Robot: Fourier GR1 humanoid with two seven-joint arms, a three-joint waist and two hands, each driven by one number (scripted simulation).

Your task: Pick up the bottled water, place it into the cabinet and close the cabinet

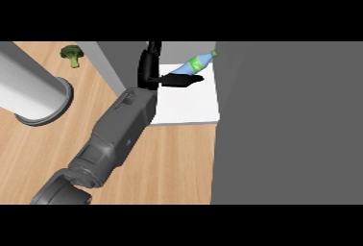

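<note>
The bottled water [197, 63], clear blue with a green label, lies tilted at the back of the cabinet's white shelf [186, 108], its cap pointing up and to the right. My left hand [157, 76] reaches into the cabinet from the lower left on its grey forearm. Its fingers stand straight up and its thumb [186, 80] stretches right, just under the bottle's lower end. The hand is open and nothing is curled round the bottle. I cannot tell whether thumb and bottle touch. My right hand is out of sight.
A large dark grey cabinet panel [291, 120] fills the right side. A broccoli [71, 54] lies on the wooden counter [170, 163] at the far left. A tall pale cylinder on a grey round base [34, 91] stands at the left.
</note>
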